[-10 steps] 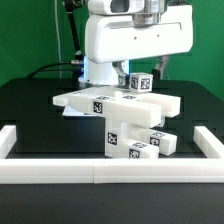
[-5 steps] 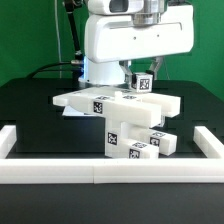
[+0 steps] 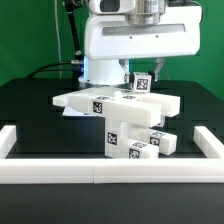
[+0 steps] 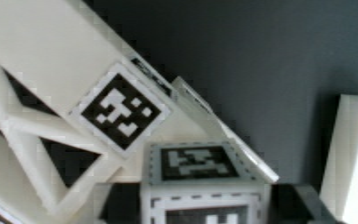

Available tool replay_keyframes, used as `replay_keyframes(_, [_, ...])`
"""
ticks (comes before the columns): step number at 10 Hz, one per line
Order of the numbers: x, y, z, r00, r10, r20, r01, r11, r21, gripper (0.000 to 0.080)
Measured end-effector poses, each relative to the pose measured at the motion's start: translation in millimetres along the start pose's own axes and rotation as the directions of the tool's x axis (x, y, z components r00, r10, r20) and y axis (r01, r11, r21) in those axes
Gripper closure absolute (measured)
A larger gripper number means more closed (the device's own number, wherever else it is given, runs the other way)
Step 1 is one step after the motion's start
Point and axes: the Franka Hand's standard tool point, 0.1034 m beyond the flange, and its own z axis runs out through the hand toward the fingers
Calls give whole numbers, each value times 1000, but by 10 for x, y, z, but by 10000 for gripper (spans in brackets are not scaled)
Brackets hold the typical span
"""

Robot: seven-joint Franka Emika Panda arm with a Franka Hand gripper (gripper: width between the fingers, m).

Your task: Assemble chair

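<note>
**Gripper on the small cube atop the chair stack**

The chair (image 3: 130, 115) stands as a stack of white tagged pieces on a matte black table (image 3: 40, 110). Its flat slab (image 3: 100, 101) lies across the top, with leg blocks (image 3: 128, 137) beneath and in front of the slab. A small cube (image 3: 141, 85) rests on the slab's far edge, toward the exterior view's right. The gripper (image 3: 141, 78) hangs above the slab. Its dark fingers sit close against the cube's sides, seemingly clamped on it, though they are largely hidden. White border rails (image 3: 100, 172) run in front of the slab, and a green wall (image 3: 30, 40) rises behind it.
</note>
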Motion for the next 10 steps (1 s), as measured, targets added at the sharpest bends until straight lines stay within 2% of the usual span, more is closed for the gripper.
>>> replay_keyframes(4, [0, -5, 0, 966, 259, 0, -259, 966, 2, 512])
replay_keyframes(5, [0, -13, 0, 927, 374, 1, -374, 927, 4, 512])
replay_keyframes(10, [-1, -24, 1, 794, 607, 3, -607, 794, 4, 512])
